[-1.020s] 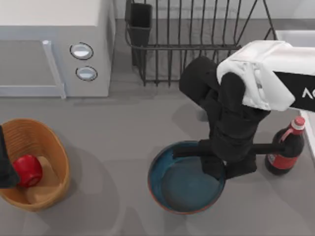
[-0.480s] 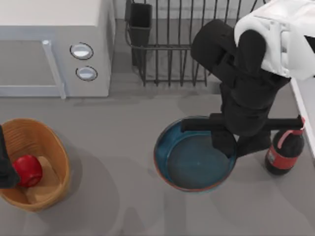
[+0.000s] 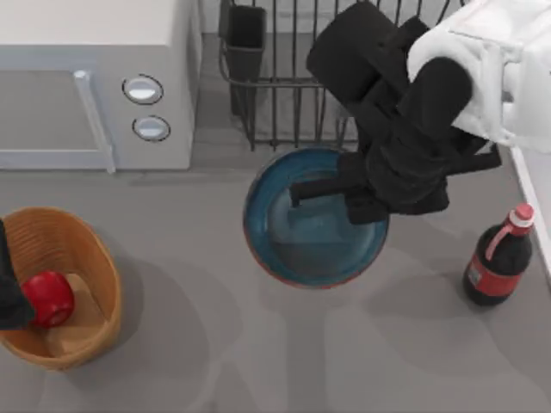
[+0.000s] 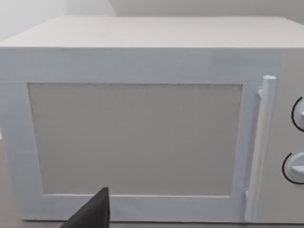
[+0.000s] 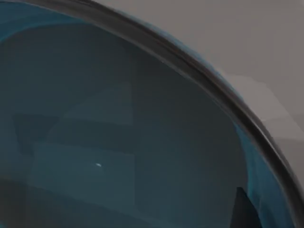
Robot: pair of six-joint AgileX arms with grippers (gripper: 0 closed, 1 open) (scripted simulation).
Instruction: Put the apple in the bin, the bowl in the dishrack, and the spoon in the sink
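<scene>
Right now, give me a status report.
Right gripper shut on blue glazed bowl, beside dark wire dishrack. Left gripper at wicker bin; red apple inside.

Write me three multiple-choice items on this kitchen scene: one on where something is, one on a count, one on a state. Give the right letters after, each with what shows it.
1. Where is the apple?
A. in the bin
B. in the dishrack
C. on top of the microwave

2. How many round knobs does the microwave have?
A. one
B. two
C. four

3. What is the state of the bowl?
A. upside down on the table
B. held up by the right gripper, just in front of the dishrack
C. lying inside the bin

Answers:
1 A: the apple sits inside the bin at the table's left.
2 B: two knobs sit one above the other on the microwave.
3 B: the right gripper is clamped on the rim of the bowl, which casts a shadow on the table and nears the dishrack.
</scene>
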